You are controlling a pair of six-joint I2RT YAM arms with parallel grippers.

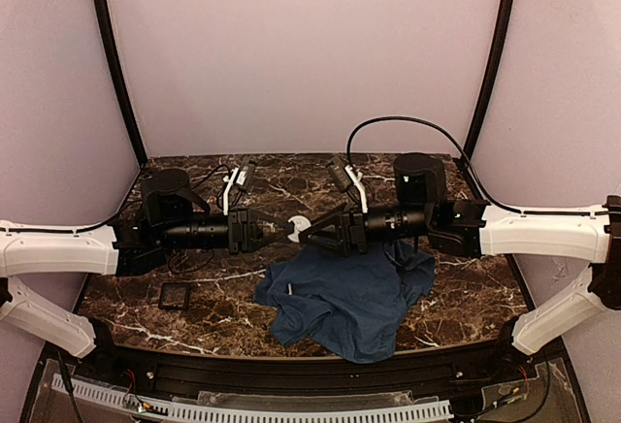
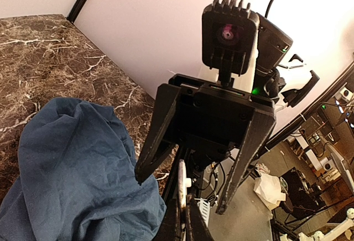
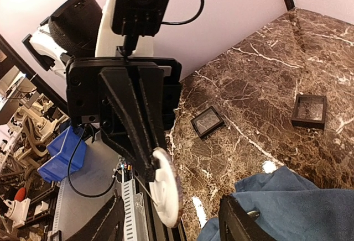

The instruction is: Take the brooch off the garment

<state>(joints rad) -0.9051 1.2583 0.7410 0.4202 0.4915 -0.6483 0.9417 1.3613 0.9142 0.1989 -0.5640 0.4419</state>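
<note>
The brooch [image 1: 299, 222] is a small whitish disc held in the air between the two grippers, off the cloth. My left gripper [image 1: 288, 228] is shut on it. In the left wrist view the brooch [image 2: 181, 183] shows edge-on in my shut left gripper [image 2: 182, 210]. In the right wrist view the brooch [image 3: 166, 188] faces the camera with a thin pin at its back. My right gripper [image 1: 309, 233] is open and empty, its jaws spread either side of the brooch [image 3: 171, 208]. The blue garment [image 1: 349, 297] lies crumpled on the table below.
A small black square tray [image 1: 175, 295] sits at the front left of the marble table [image 1: 466, 297]. The right wrist view shows two such trays, one [image 3: 207, 122] and another [image 3: 308, 111]. Pale walls close in the table on three sides.
</note>
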